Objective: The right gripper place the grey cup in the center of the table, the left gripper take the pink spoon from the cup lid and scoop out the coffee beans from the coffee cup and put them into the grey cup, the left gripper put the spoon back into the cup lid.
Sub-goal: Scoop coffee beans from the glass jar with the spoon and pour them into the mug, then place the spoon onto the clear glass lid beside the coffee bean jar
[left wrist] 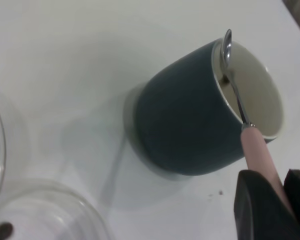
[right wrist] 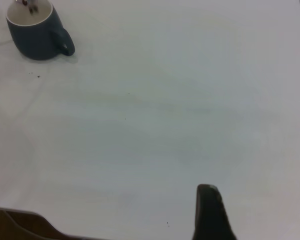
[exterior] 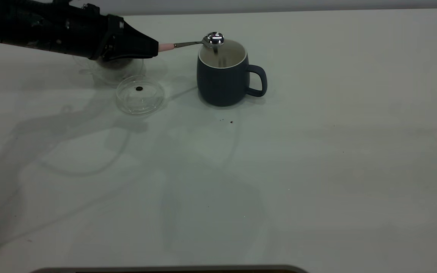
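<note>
Left claw (exterior: pixel 154 47) clamped on pink spoon (exterior: pixel 188 44) by its handle, bowl tipped over grey cup (exterior: pixel 222 76) rim. Light, stiff, slippery steel; best gripped on pink end. Cup lid (exterior: pixel 140 94) beside cup; right claw (right wrist: pixel 210 210) well away, open.

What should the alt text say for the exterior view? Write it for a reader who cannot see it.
The left tool holds a pink-handled spoon with its bowl over the rim of a grey cup on a white table. A clear cup lid lies beside the cup, a dark speck on it.
</note>
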Robot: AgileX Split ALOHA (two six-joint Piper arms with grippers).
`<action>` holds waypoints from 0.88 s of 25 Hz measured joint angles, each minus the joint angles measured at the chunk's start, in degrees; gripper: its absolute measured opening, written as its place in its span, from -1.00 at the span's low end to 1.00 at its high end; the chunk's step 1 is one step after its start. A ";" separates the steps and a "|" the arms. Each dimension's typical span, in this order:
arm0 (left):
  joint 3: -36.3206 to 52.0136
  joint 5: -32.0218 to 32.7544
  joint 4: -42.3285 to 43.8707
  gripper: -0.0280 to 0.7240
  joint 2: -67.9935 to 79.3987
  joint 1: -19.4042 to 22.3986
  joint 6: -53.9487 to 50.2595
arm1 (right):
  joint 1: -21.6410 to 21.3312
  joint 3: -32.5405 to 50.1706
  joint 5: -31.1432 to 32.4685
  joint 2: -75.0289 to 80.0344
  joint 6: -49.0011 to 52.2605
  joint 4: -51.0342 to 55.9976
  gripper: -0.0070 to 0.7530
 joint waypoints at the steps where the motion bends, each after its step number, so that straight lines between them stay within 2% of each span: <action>1: 0.00 0.00 0.00 -0.59 0.00 0.00 1.86 | 0.00 0.00 0.00 0.00 0.00 0.00 0.34; 5: 0.00 0.00 0.00 -0.59 0.00 0.00 6.82 | 0.00 0.00 0.00 0.00 0.00 0.00 0.34; 10: 0.00 0.12 0.46 -0.59 -1.41 0.02 5.26 | 0.00 0.00 0.00 0.00 -0.05 0.00 0.34; 15: 0.00 1.74 9.96 -0.59 -8.76 2.45 -6.67 | 0.00 0.00 0.00 0.00 -0.05 0.00 0.34; 19: 0.00 4.96 19.90 -0.59 -14.25 7.10 -19.57 | 0.00 0.00 0.00 0.00 -0.05 0.01 0.34; 22: 0.00 9.12 22.69 -0.59 -15.09 11.87 -25.93 | 0.00 0.00 0.00 0.00 0.01 0.06 0.34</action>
